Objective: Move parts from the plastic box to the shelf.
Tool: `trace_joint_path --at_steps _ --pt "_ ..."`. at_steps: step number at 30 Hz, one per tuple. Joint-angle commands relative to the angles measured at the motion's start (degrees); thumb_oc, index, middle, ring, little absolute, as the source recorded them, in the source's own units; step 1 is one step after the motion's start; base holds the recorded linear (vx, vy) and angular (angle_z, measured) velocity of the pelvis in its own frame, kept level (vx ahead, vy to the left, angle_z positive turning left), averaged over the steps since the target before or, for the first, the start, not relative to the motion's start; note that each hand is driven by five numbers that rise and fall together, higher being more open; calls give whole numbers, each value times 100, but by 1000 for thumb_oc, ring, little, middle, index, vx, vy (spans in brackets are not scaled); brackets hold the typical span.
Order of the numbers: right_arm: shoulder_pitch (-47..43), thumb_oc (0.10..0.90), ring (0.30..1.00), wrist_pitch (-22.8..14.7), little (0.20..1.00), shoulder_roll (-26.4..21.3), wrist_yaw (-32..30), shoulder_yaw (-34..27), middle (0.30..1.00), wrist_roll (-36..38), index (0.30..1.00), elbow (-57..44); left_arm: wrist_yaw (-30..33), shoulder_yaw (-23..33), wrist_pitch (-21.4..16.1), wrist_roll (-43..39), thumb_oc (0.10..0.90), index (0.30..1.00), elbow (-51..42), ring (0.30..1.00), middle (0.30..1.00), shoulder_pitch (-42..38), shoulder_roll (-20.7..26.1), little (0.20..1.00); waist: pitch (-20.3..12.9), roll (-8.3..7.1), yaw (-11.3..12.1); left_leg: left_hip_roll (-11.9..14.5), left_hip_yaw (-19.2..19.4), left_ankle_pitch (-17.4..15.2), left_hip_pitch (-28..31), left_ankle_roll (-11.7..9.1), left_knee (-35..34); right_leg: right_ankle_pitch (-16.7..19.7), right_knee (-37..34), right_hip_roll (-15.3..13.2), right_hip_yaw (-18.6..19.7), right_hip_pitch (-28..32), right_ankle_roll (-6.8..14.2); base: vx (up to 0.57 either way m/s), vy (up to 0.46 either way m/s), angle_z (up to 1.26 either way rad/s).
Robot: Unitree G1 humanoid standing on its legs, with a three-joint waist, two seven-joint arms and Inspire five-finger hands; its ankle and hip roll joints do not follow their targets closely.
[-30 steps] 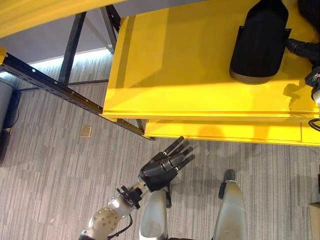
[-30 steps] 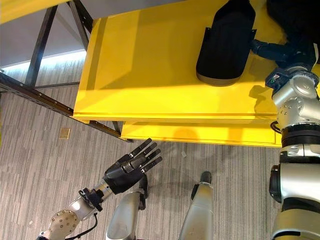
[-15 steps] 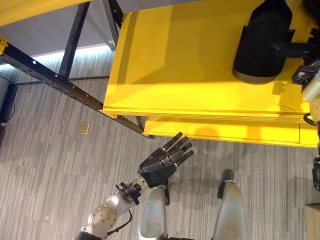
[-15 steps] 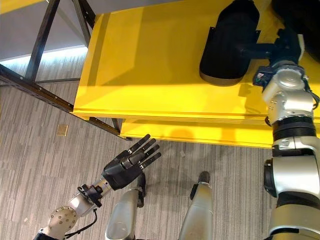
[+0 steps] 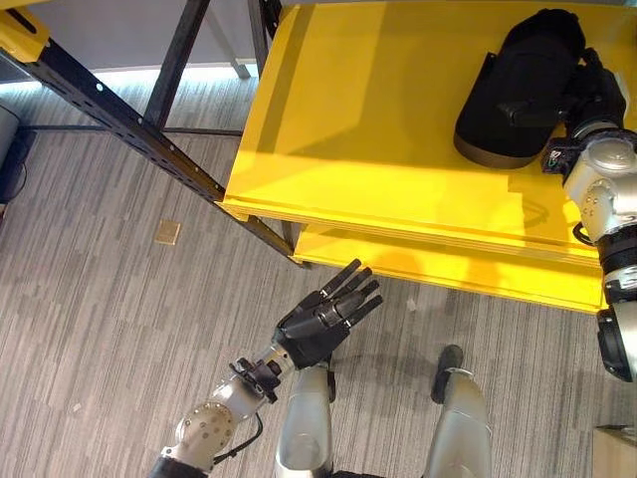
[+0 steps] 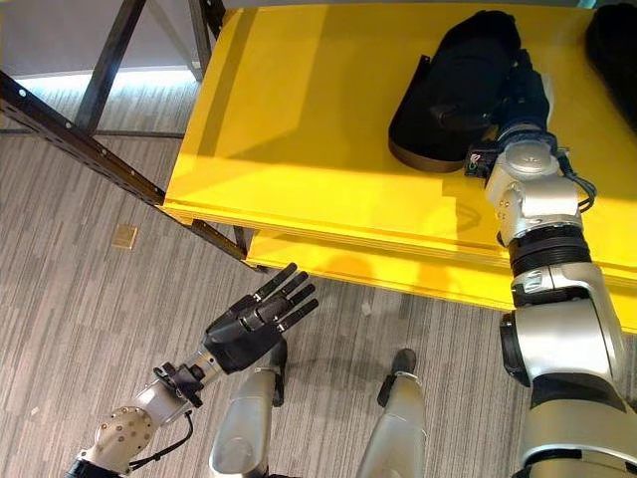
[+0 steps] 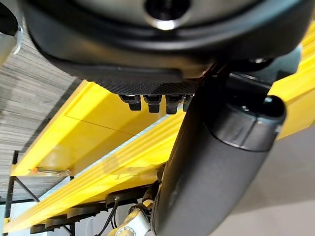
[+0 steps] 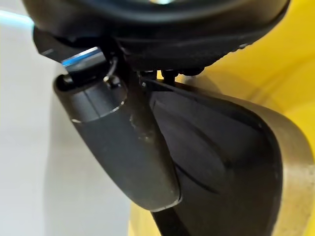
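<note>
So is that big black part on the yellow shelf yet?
Yes. The black part lies on the yellow shelf, with the right hand against it.

Workshop or storeroom; yellow steel shelf (image 5: 398,129) on black perforated uprights (image 5: 129,124); grey striped floor (image 5: 100,329)

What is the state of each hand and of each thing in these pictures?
Black part: lying on the yellow shelf, right hand on it.
Right hand: on the black part; finger state cannot be told.
Left hand: open, fingers straight, over the floor, holding nothing.
Yellow shelf: carries the black part.
</note>
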Motion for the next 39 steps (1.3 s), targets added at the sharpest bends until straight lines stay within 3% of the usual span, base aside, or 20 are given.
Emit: trace_joint_path --at_steps 1,4,5,8,10,11,12,15,17,27,32,36,39 --pt "-443 900 1000 -123 1000 856 381 272 1000 252 1000 -283 -124 123 -274 -61 900 1000 -781 1000 1000 -134 37 1000 61 -116 373 -134 217 49 -155 350 -54 -978 839 3 -140 382 13 31 22 3" --pt "-454 900 1000 -168 1000 993 230 284 1000 121 1000 -212 -63 114 -322 -64 900 1000 -757 1000 1000 -175 18 1000 61 -142 411 -166 193 -89 -98 321 -9 -1063 793 -18 -142 507 78 36 22 3" --pt "-468 900 1000 -194 1000 998 205 283 1000 97 1000 -195 -62 118 -333 -70 900 1000 -762 1000 1000 -187 21 1000 61 -120 423 -140 211 38 -181 361 -33 -940 760 -2 -187 435 34 13 28 5" --pt "-472 900 1000 -250 1000 1013 141 262 1000 76 1000 -101 -30 117 -308 -65 900 1000 -750 1000 1000 -217 14 1000 61 -156 449 -181 171 -102 -132 330 25 -1044 745 -20 -172 546 91 8 -5 2" --pt "-475 900 1000 -263 1000 976 126 239 1000 2 1000 -51 5 118 -283 -56 900 1000 -755 1000 1000 -255 19 1000 61 -153 476 -144 186 38 -218 371 -4 -901 656 11 -241 521 53 4 -17 1" --pt "-462 900 1000 -269 1000 964 48 247 1000 8 1000 -8 -2 110 -259 -53 900 1000 -750 1000 1000 -256 23 1000 61 -190 481 -164 164 -94 -158 328 44 -1021 670 -7 -211 613 107 7 -57 -2" --pt "-477 900 1000 -259 1000 912 56 221 1000 -89 1000 59 13 104 -255 -47 900 1000 -780 1000 1000 -266 40 1000 61 -185 500 -124 169 37 -248 361 31 -906 633 28 -270 564 59 77 -56 0" --pt "-464 900 1000 -253 1000 878 -11 209 1000 -59 1000 139 20 89 -233 -39 900 1000 -769 1000 1000 -270 45 1000 61 -222 509 -137 136 -96 -193 321 77 -1028 633 37 -244 662 101 19 -48 6" --pt "-474 900 1000 -238 1000 864 -57 196 1000 -140 1000 168 31 85 -203 -32 900 1000 -778 1000 1000 -287 55 1000 61 -212 520 -95 156 41 -272 356 43 -910 587 70 -297 606 51 -82 -33 6" --pt "-465 900 1000 3 1000 614 -372 140 1000 -227 1000 515 33 0 -186 6 900 1000 -764 1000 1000 -357 46 1000 61 -263 447 -19 201 62 -218 336 -7 -879 464 182 -274 671 20 -16 -24 0" --pt "-409 900 1000 316 1000 400 -381 190 1000 -829 1000 639 62 -4 -165 -30 900 1000 -797 1000 1000 -375 24 1000 61 -273 385 -1 217 92 -167 322 -68 -869 436 222 -233 679 14 0 0 0" --pt "-405 900 1000 967 1000 -17 19 542 1000 -2406 1000 732 112 2 -198 -72 900 1000 -818 1000 1000 -395 14 1000 61 -315 316 9 235 126 -161 314 -114 -838 387 256 -198 672 15 0 0 0" --pt "-411 900 1000 1170 1000 -267 317 847 1000 -3427 1000 799 106 9 -232 -72 900 1000 -855 1000 1000 -382 22 1000 61 -337 292 25 247 143 -161 315 -131 -819 361 264 -197 674 16 -3 0 -1"
